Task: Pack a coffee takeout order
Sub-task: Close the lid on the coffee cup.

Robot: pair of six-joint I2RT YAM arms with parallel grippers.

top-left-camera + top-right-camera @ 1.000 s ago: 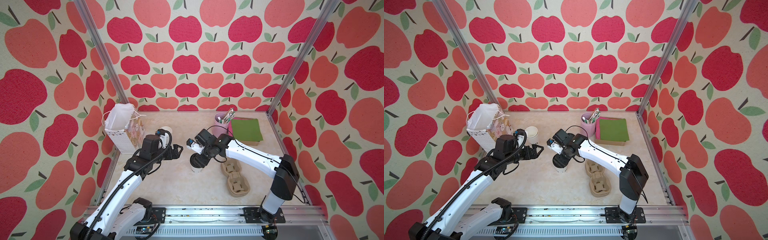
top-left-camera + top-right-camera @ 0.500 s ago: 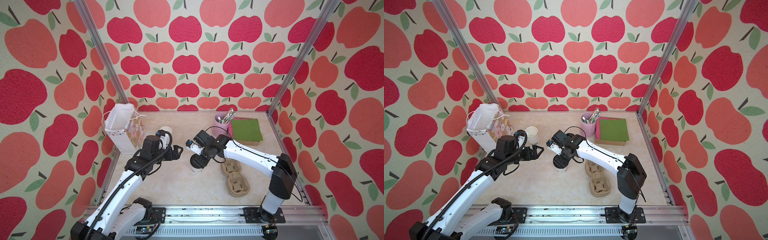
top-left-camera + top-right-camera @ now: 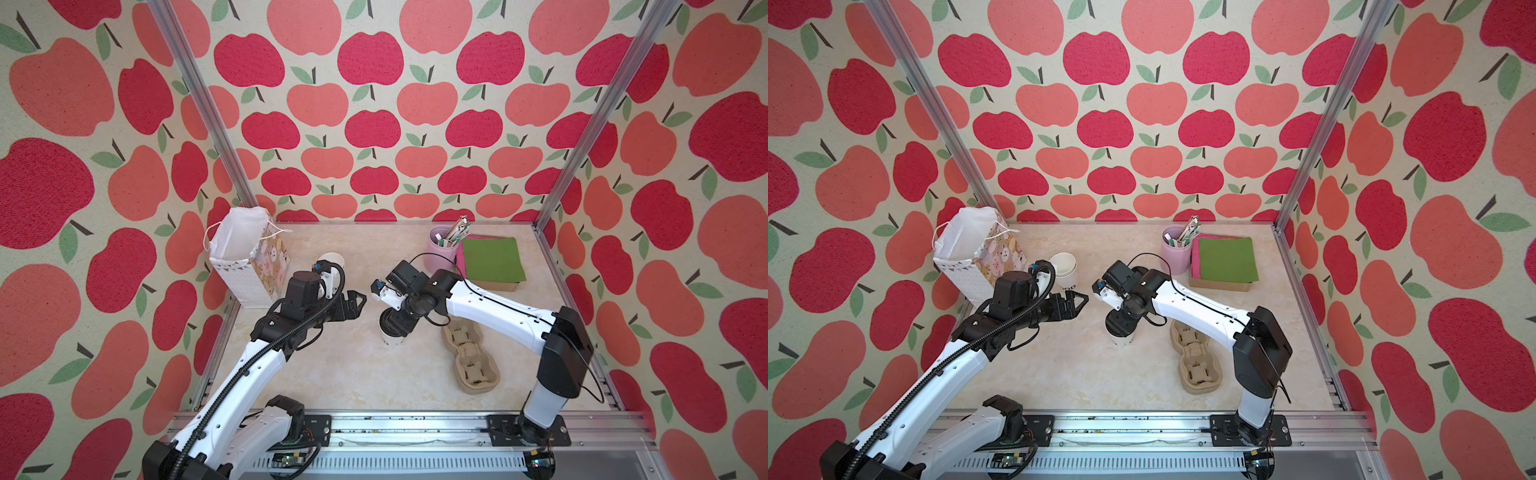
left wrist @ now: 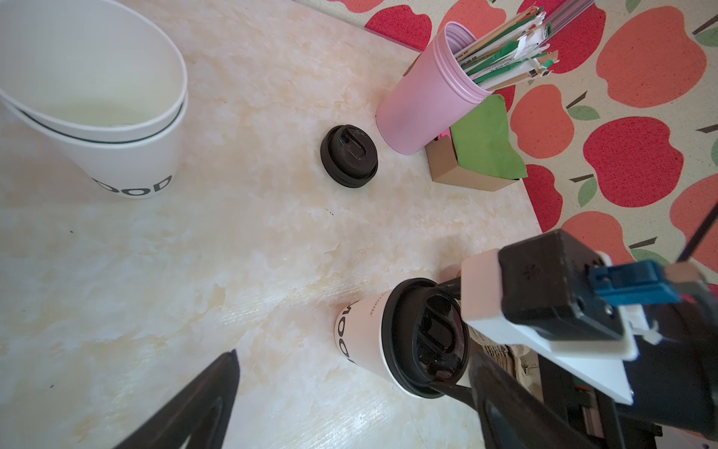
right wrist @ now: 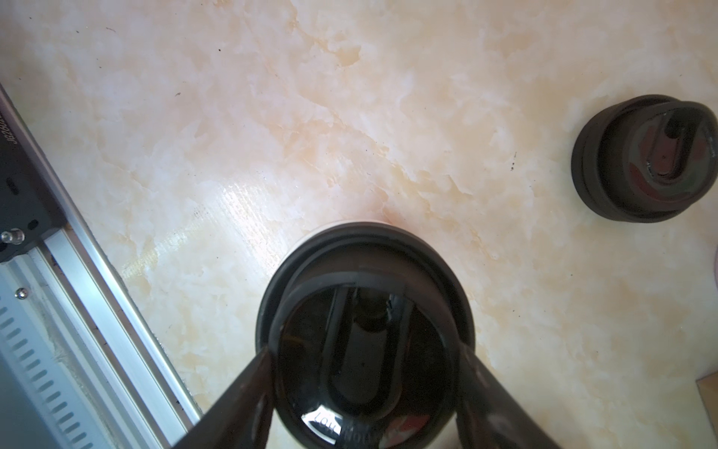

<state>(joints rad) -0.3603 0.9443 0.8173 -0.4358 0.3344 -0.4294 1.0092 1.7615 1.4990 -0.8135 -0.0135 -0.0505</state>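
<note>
Directions are read in a top view, from the centre of the table (image 3: pixel 340 374).

1. The gift bag (image 3: pixel 249 257) stands open at 10 o'clock.
2. The green napkin (image 3: pixel 492 257) tops a stack at 2 o'clock.
3. The tan pulp carrier (image 3: pixel 471 361) lies flat at 4 o'clock.
4. The pink straw holder (image 3: pixel 440 253) stands at 1 o'clock with wrapped straws (image 4: pixel 501 50) protruding.
5. The open white cups (image 4: pixel 97 128), apparently two nested, stand at 11 o'clock.
6. The white paper cup (image 4: pixel 359 334) stands upright at the centre with its black lid (image 4: pixel 423 338) fitted.
7. The right gripper (image 5: pixel 365 350) points down, its fingers partly spread and clamped on opposite sides of the lid.
8. The left gripper (image 3: pixel 356 306) hovers at the cup's 9 o'clock, jaws wide apart, holding nothing.
9. A spare black lid (image 4: pixel 349 155) lies between cup and holder.
</note>
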